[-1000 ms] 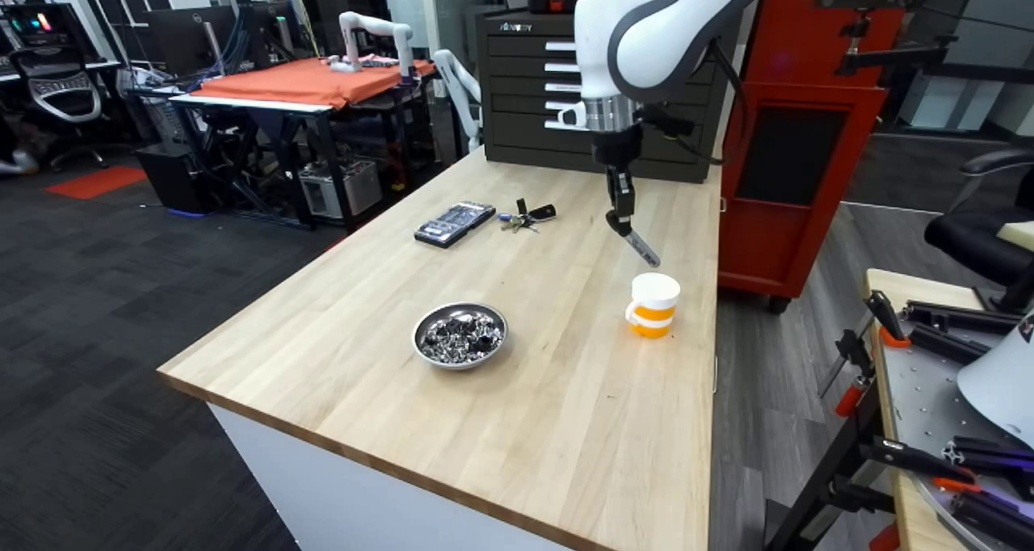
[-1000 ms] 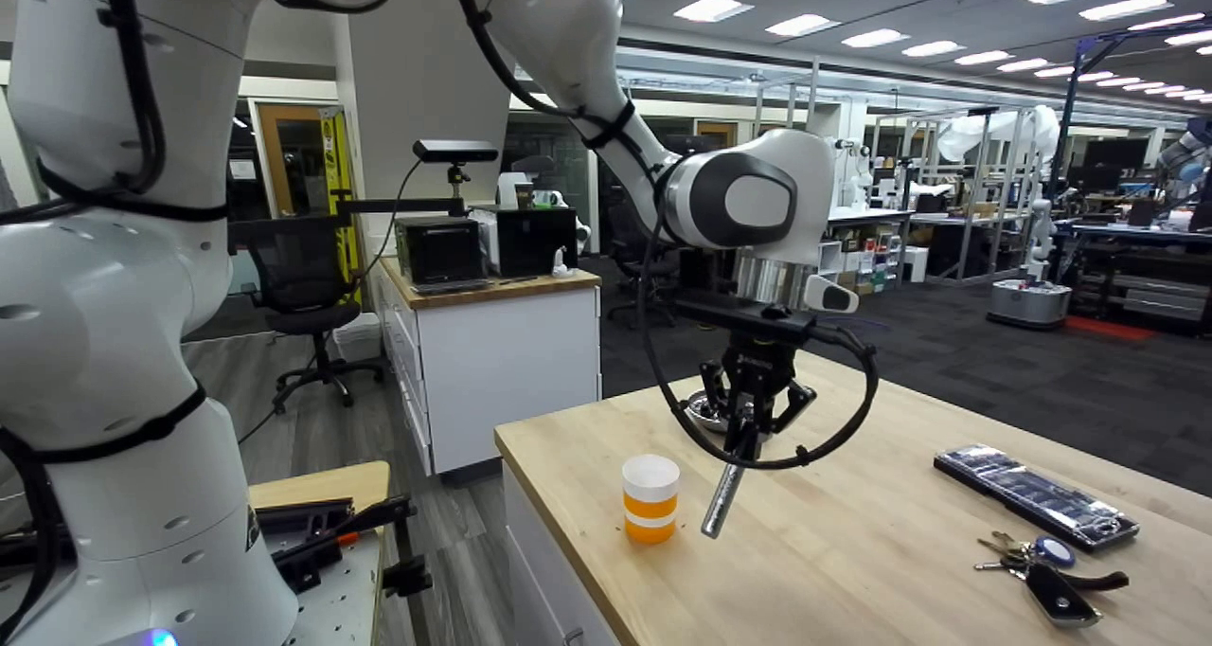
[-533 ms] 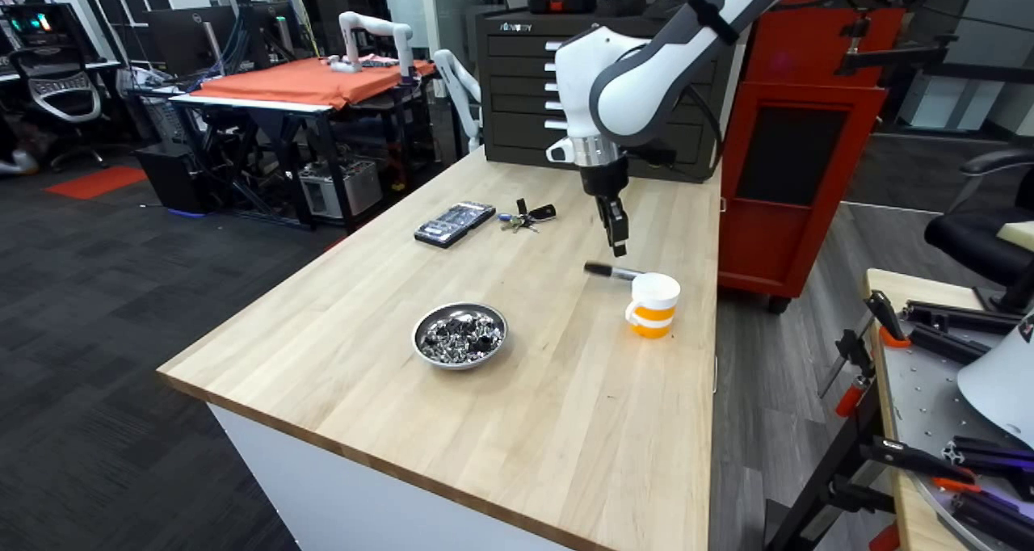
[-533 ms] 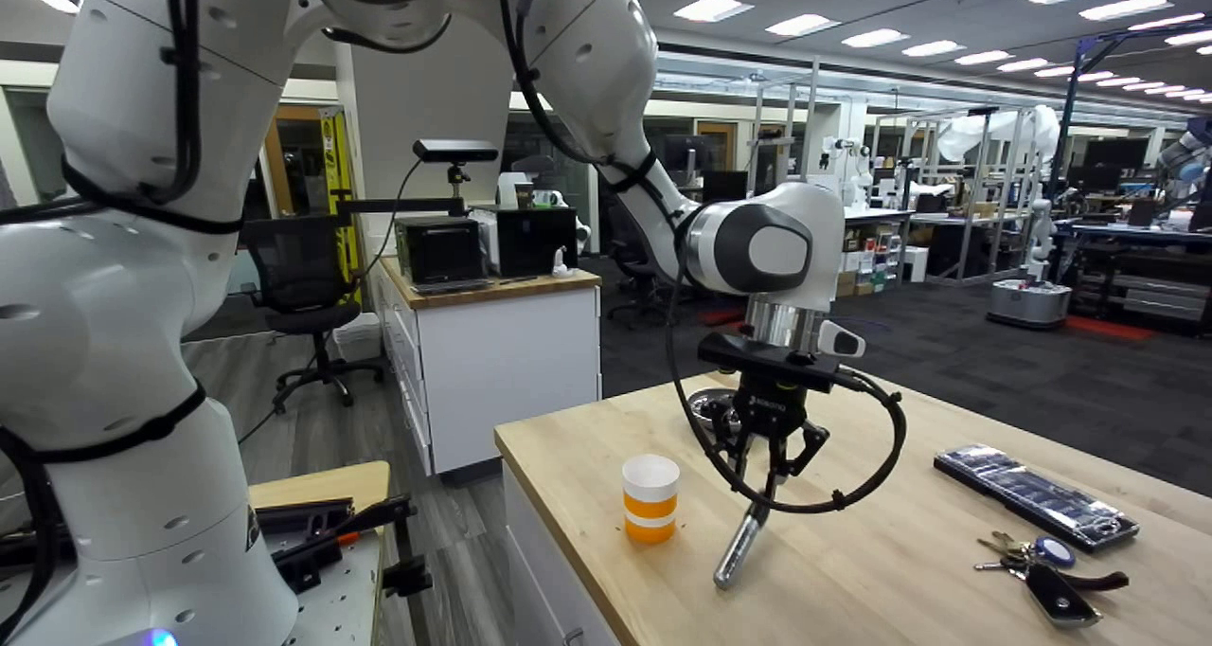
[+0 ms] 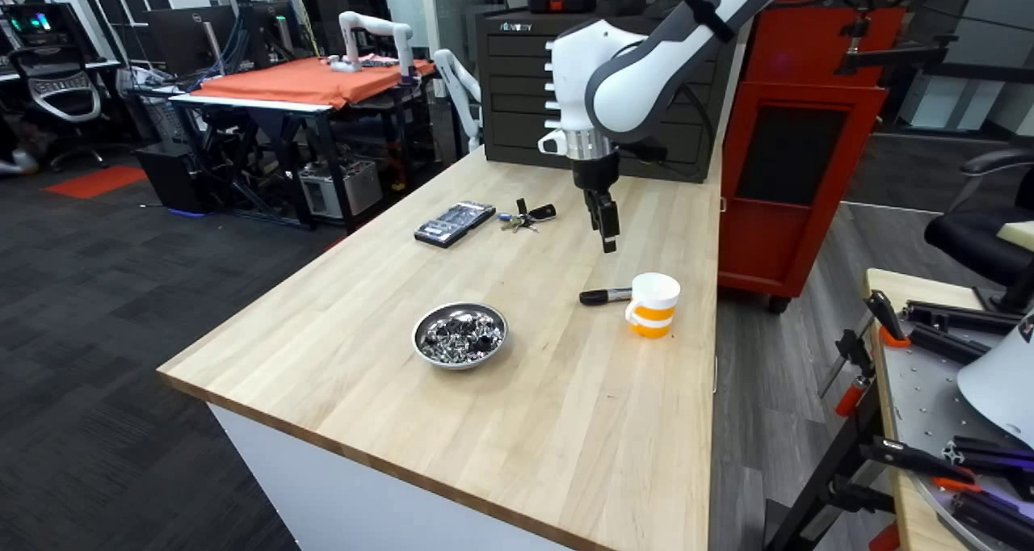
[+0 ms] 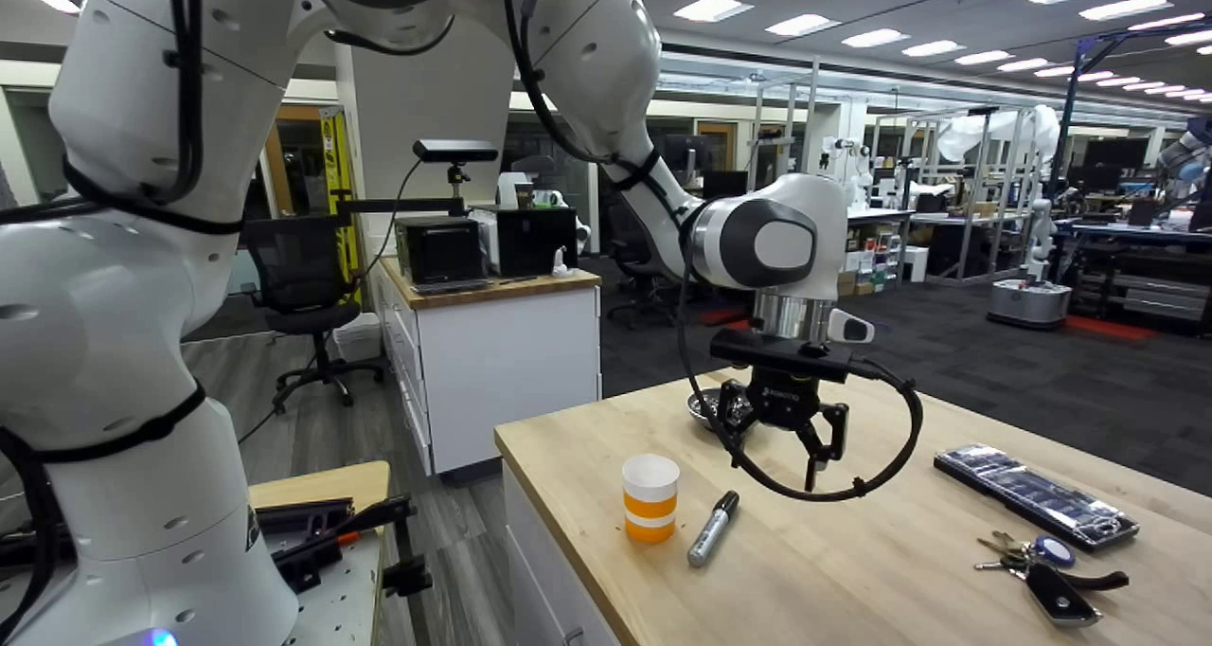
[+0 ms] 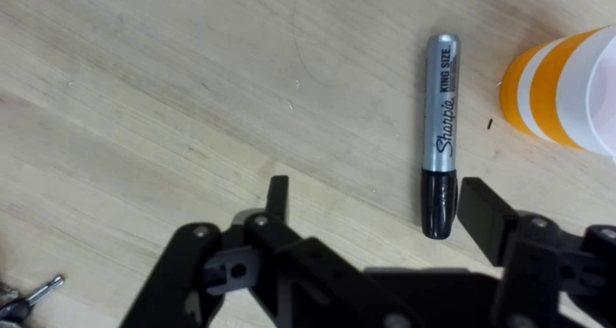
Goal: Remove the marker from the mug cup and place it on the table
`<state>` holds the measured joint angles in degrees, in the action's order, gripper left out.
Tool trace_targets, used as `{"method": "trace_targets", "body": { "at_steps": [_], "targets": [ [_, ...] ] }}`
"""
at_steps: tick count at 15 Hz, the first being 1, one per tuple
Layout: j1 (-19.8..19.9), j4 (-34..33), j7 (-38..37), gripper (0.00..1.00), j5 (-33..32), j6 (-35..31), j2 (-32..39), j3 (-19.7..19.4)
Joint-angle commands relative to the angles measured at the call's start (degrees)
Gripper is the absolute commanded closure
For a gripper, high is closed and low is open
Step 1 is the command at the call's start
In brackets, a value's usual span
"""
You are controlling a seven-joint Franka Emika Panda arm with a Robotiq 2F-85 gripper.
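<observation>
— while the gripper (image 7: 377,197) is held above the worktop (image 5: 517,454), how are its fingers (image 7: 487,220) set?

— they are spread wide, and a broad gap is shown between them in the wrist view.

— and where is the marker (image 7: 440,135) found?

— it is seen lying flat on the worktop, outside the mug cup (image 6: 650,500) and just beside it; in the wrist view a strip of the worktop is shown between the two.

— by which end is the gripper faced?

— by the black cap (image 7: 439,205). beyond that, "sharpie" and "king size" are printed along the silver barrel (image 7: 439,102). the cap is framed between the fingers in the wrist view, nearer to one of them, but the marker is seen to lie apart from the gripper in both exterior views.

— how is the mug cup stood?

— upright, with white shown at its rim and orange bands lower down; its handle (image 5: 629,315) is shown in an exterior view, and part of the mug cup is cut off by the edge of the wrist view.

— and what else is borne by the worktop?

— small shiny pieces (image 5: 463,338) are held in a metal bowl (image 5: 457,365), and keys (image 6: 1051,584) are seen near a flat dark case (image 6: 1035,496).
</observation>
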<state>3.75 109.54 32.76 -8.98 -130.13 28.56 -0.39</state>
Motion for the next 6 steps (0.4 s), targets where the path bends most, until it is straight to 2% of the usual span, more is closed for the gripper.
{"method": "trace_targets", "body": {
  "at_steps": [1, 2, 6],
  "targets": [
    [1.0, 2.3, -1.7, 0.00, -0.1, -1.1, -3.9, 0.7],
    [0.9, -0.1, -0.6, 0.00, -0.5, -0.1, -0.8, 0.9],
    [0.9, 0.0, -0.8, 0.00, -0.5, -0.2, -1.7, 0.9]
  ]
}}
